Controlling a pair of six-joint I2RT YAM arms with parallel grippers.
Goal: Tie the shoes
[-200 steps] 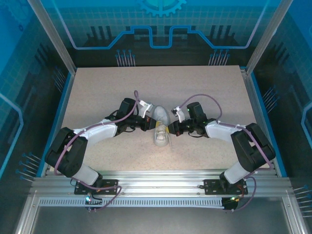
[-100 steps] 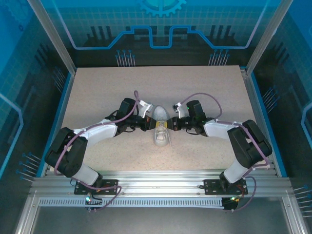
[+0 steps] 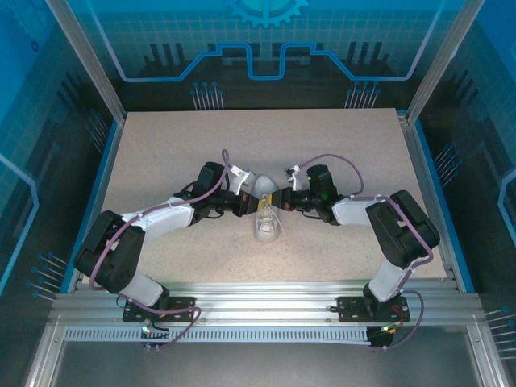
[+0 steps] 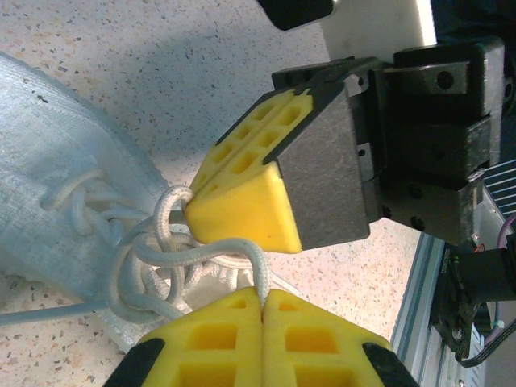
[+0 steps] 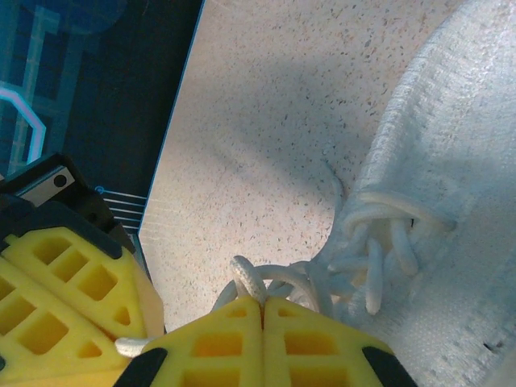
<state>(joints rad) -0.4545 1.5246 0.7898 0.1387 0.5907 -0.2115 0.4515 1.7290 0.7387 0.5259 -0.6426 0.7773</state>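
The white shoe (image 3: pixel 267 218) lies mid-table with its toe pointing away. Both grippers meet tip to tip over its laces. My left gripper (image 3: pixel 253 205) comes from the left and my right gripper (image 3: pixel 278 201) from the right. In the left wrist view my left gripper (image 4: pixel 263 294) is shut on a loop of white lace (image 4: pixel 173 260). The right gripper's yellow fingers (image 4: pixel 242 189) pinch another strand just above it, beside the shoe (image 4: pixel 64 169). In the right wrist view my right gripper (image 5: pixel 263 300) is shut on a lace (image 5: pixel 251 282) next to the shoe (image 5: pixel 451 161).
The speckled table (image 3: pixel 177 145) has open room on all sides of the shoe. Blue rails (image 3: pixel 98 189) run along the table's left and right edges. An aluminium frame (image 3: pixel 258 294) crosses the near edge where both arm bases are bolted.
My right arm has swung left, carrying its gripper across the shoe's laces up to the left gripper. The left arm and the shoe have stayed put.
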